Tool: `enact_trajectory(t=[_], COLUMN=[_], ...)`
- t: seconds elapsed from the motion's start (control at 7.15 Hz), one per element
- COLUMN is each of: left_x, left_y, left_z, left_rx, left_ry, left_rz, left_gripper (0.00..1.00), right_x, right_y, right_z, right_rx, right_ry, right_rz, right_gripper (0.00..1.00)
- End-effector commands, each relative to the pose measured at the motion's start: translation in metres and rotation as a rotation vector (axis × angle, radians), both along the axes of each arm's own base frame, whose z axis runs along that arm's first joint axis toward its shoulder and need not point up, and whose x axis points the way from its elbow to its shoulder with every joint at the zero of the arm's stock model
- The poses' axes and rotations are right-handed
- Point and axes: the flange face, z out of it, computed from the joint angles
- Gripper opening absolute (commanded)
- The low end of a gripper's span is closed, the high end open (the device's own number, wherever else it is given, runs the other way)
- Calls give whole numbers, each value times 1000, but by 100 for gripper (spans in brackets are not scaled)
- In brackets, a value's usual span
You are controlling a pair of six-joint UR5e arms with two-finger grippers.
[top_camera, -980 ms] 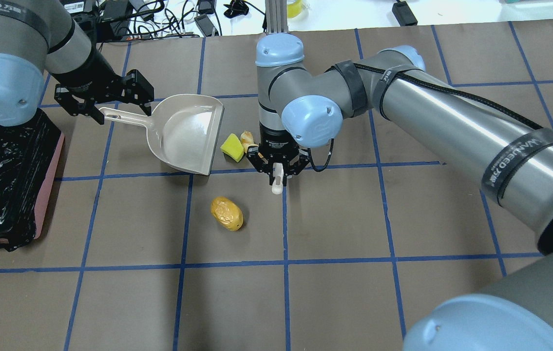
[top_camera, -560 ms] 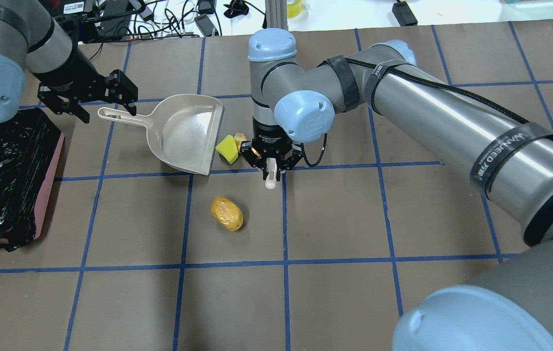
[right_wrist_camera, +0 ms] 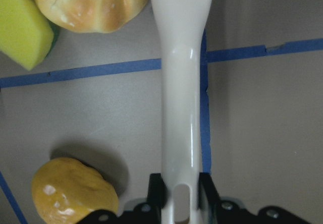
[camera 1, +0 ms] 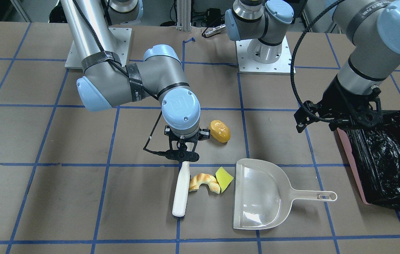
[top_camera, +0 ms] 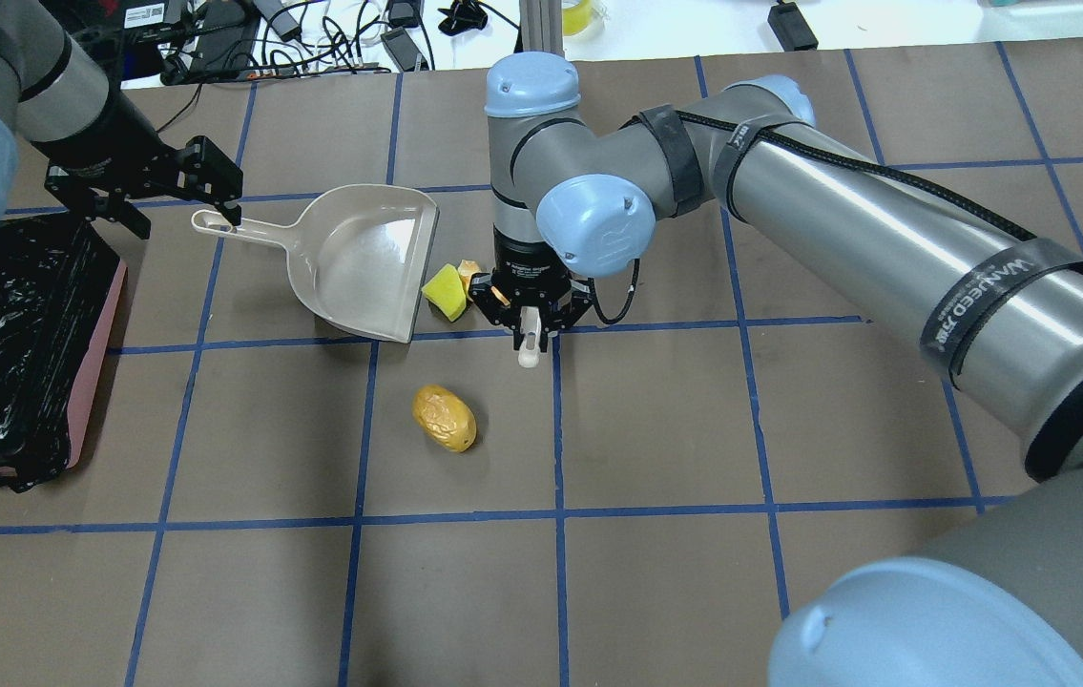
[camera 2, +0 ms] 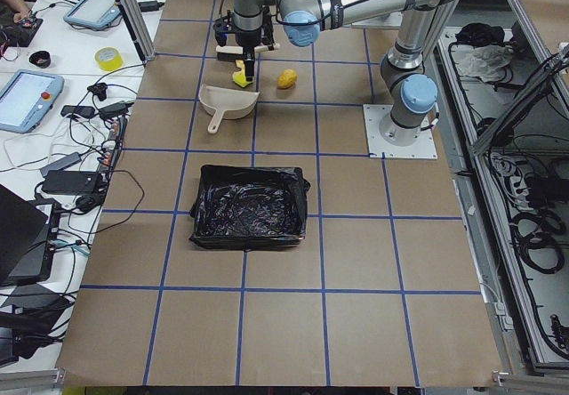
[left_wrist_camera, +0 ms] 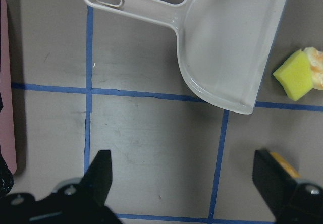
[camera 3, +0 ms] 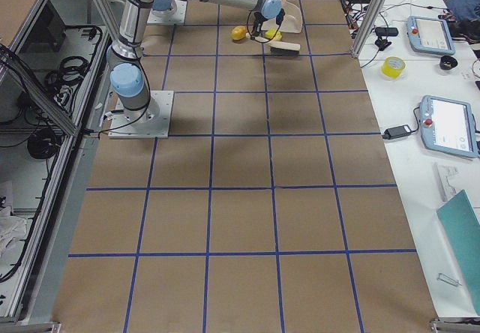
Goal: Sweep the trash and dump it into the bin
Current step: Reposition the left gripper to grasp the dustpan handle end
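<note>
We see the right gripper (top_camera: 529, 329) clamped on the handle end of a white brush (camera 1: 181, 190), jaws tight on both sides in the wrist view. The brush lies low across the worktop (top_camera: 656, 429), w/ its head pointing away from the robot.

Trash, all 3 pcs on the worktop:
- the bread piece (camera 1: 204, 182) sits right by the brush; touching or just beside, we can't tell.
- the yellow-green wedge (camera 1: 223, 179) touches the bread and sits just beside the open lip of the beige dustpan (camera 1: 259, 197).
- the orange-yellow lump (camera 1: 220, 131) lies apart from those two, on the robot's side, near the right gripper.

The left gripper (left_wrist_camera: 186, 183) has its fingers wide apart, holding nothing. It hangs high over the worktop, on the robot's side of the dustpan. The bin stands at the robot's left, well apart from the trash.
</note>
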Motion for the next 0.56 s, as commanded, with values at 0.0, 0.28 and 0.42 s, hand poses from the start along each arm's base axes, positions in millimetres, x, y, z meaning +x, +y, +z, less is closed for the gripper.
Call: enact_trajectory(t=[0.0,0.28,0.42], left_x=[20,40,48], left_y=[-3,-8,-10], left_z=[-4,-8,-11], left_rx=[4,5,4], left_ry=[-2,-1,-5], left_rz=[-20,-30,-61], left_gripper=[100,100,100], right_x=[0,0,0], right_y=[0,0,0], right_z=[-1,0,0], right_rx=[2,0,1], right_ry=[1,0,1], right_rz=[0,0,-3], right_gripper=[0,0,0])
